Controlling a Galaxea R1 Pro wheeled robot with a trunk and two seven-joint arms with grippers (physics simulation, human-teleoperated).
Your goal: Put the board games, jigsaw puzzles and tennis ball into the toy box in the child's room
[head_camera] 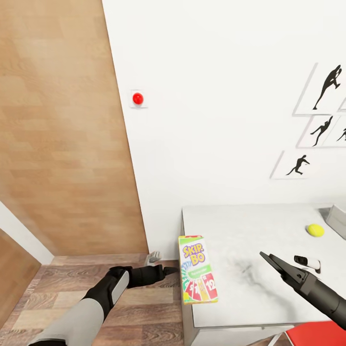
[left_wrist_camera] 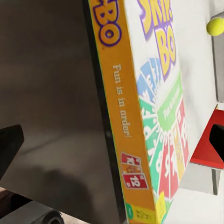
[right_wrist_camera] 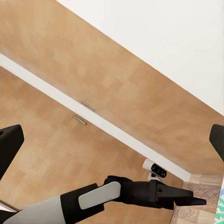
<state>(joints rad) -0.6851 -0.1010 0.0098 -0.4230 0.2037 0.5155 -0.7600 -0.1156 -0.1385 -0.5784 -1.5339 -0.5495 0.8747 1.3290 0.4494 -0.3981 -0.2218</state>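
The SKIP-BO box [head_camera: 197,269] lies flat on the near left corner of the worktop [head_camera: 250,226], its left long side hanging just over the edge. Its long axis runs away from the robot, title at the far end, numbered cards at the near end. The left gripper [head_camera: 169,271] is level with that overhanging side, off the worktop's left edge, its tip pointing straight at the box's orange flank and almost touching it. From the head view its fingers look drawn together to a point; the right wrist view [right_wrist_camera: 189,198] shows the same narrow tip, but the left wrist view shows them wide open, with nothing held. The left wrist view is hard up against the box's orange side [left_wrist_camera: 123,126], printed "Fun is in order!".

The right gripper [head_camera: 278,265] hovers above the middle of the worktop, well to the right of the box, its fingers spread apart and empty. The tennis ball [head_camera: 315,230] rests farther back on the right, and a grey corner of the toy box [head_camera: 337,215] peeks in at the right border just beyond it.

The left arm is clearly the nearer one. The box lies to the right of its fingers, long side on, so my guess is a sideways nudge or a pinch across that overhanging edge comes next.
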